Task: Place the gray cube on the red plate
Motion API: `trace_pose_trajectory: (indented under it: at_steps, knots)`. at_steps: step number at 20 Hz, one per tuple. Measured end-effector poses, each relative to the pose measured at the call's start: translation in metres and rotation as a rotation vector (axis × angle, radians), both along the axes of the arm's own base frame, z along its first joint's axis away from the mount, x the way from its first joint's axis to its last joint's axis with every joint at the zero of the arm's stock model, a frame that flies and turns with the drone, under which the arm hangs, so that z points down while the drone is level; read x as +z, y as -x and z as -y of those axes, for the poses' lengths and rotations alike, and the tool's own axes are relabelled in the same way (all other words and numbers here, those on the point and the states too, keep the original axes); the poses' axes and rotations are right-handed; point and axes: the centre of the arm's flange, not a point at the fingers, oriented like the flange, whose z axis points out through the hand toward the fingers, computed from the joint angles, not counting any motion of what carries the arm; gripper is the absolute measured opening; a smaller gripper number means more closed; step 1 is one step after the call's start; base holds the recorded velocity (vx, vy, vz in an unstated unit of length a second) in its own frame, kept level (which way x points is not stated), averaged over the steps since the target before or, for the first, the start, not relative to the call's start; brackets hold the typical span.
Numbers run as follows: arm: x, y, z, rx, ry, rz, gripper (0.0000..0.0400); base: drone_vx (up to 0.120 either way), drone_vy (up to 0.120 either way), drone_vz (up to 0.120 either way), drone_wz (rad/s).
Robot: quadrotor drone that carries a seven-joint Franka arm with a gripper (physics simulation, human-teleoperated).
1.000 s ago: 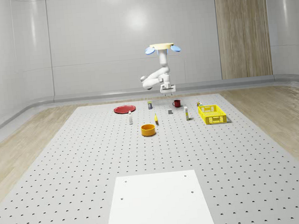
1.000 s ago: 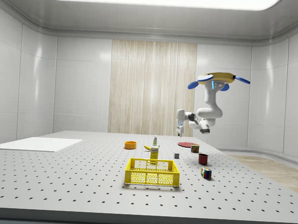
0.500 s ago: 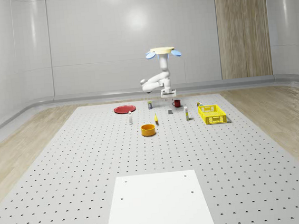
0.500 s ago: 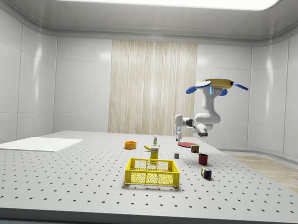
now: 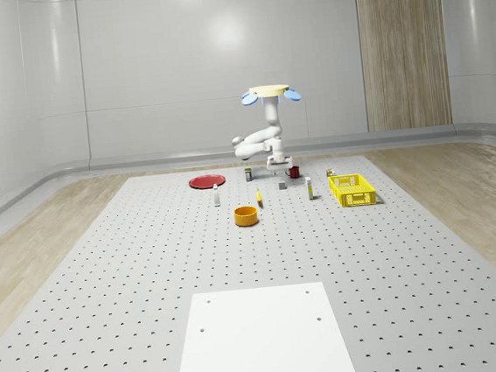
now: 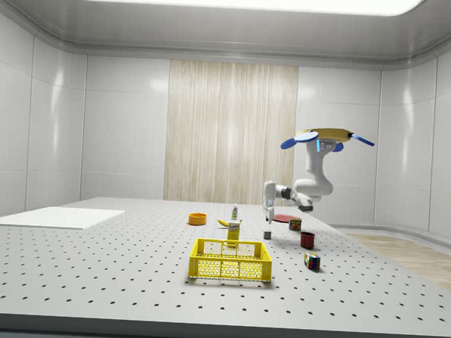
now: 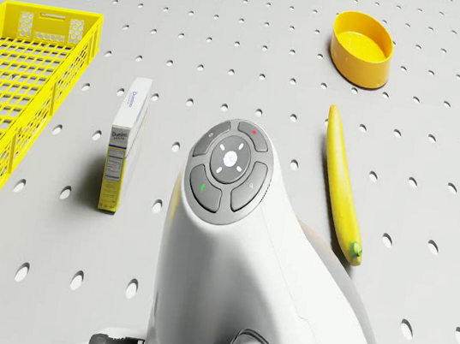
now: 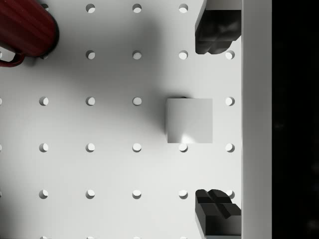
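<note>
Wrist view pictures placed the gray cube [image 8: 189,120] flat on the perforated table [image 8: 109,169], between the 2 dark fingertips [image 8: 217,32] of the gripper [image 8: 215,119], which were spread wide apart with a clear gap left on each side of the cube. No contact between pads and cube was seen. A dark red mug [image 8: 25,27] was seen lying well apart from the cube, at one corner of that view.

From the side view, the drone [image 6: 327,136] was seen hovering above the far part of the table [image 6: 129,285], with the arm [image 6: 303,196] folded below it and the gripper [image 6: 268,215] pointed downward just above the gray cube [image 6: 267,235]. The red plate [image 6: 283,217] was seen lying behind the arm, with a red mug [image 6: 307,239] and a coloured puzzle cube [image 6: 311,260] nearer the camera, toward the side view's right. A yellow basket [image 6: 230,262] was seen in the foreground.

From the whole-scene view, the drone [image 5: 269,93] was seen over the far middle of the table, the gray cube [image 5: 281,184] below the gripper [image 5: 279,164], and the red plate [image 5: 205,181] well apart toward the whole-scene view's left.

From the drone view, a banana [image 7: 343,182], an orange bowl [image 7: 363,48] and an upright small box [image 7: 124,144] were seen around the arm's wrist.
</note>
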Motion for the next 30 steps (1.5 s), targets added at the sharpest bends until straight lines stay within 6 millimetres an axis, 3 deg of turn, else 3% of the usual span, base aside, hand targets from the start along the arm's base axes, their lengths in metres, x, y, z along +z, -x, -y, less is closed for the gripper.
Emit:
trace_pose_trajectory:
  at_steps: [7, 21, 25, 30]
  knots:
    - [0.001, 0.000, 0.000, 0.000, 0.000, 0.000, 0.0400, 0.000, 0.000, -0.114, 0.000]
    - [0.032, -0.010, 0.000, 0.000, 0.000, 0.000, 0.0400, 0.000, 0.000, 0.000, 0.000]
    - [0.037, -0.011, 0.000, 0.000, 0.000, 0.000, 0.0315, 0.000, 0.000, 0.000, 0.000]
    - [0.039, -0.012, 0.000, 0.001, 0.000, 0.000, 0.0269, 0.000, 0.000, 0.000, 0.000]
